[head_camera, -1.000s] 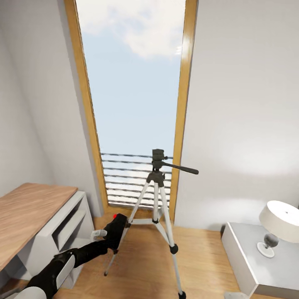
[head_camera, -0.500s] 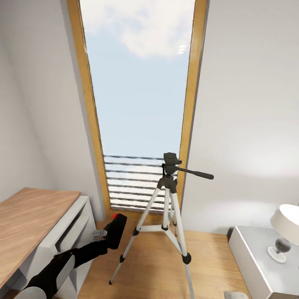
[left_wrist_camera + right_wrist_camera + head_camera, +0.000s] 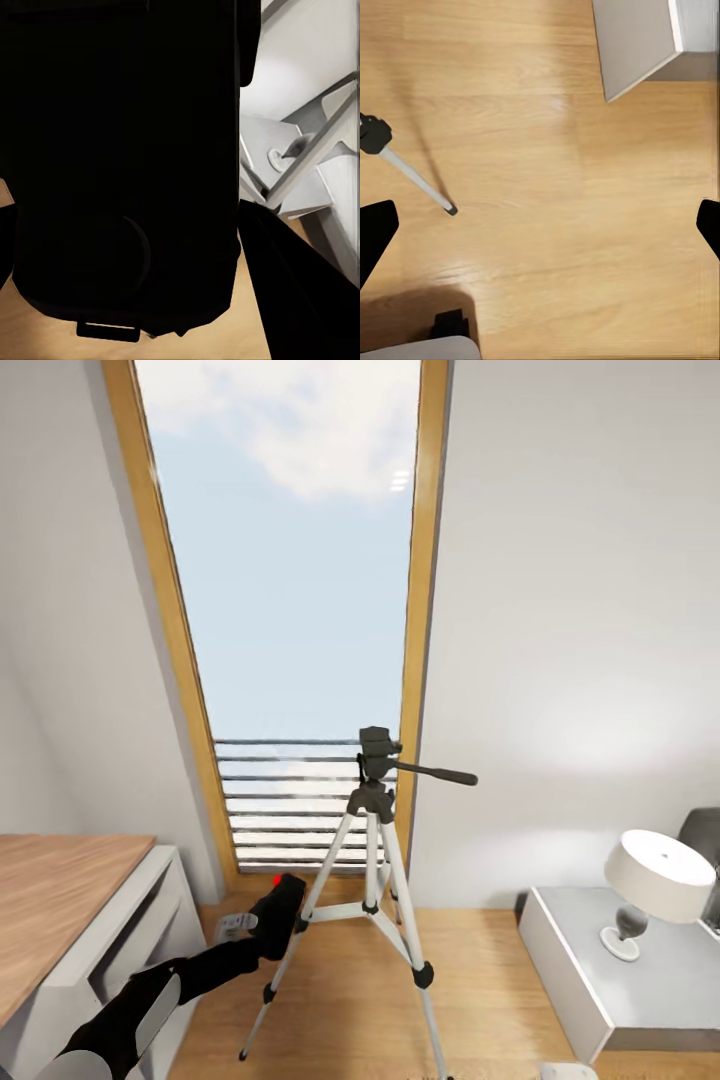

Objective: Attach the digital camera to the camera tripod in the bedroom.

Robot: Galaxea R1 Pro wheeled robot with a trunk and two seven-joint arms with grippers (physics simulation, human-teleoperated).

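Step in hand: you carry camera [image 3: 279,913] toward tripod [image 3: 371,830]. Left pincer [image 3: 272,920] clamped on camera, red button up; in left wrist view, camera body [image 3: 120,172] blocks most of view. Tripod stands just beyond pincer, to its right, head well above camera, before window [image 3: 290,560]. Right pincer [image 3: 540,232] spread wide, empty, facing floor [image 3: 547,150]. Next, by my judgement: raise left arm, bring camera base over tripod head, lower squarely. Watch near leg.

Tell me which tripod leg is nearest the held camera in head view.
The camera tripod's leg slanting down toward the robot's left; the digital camera in the left pincer overlaps it, while the other legs run away from the camera.
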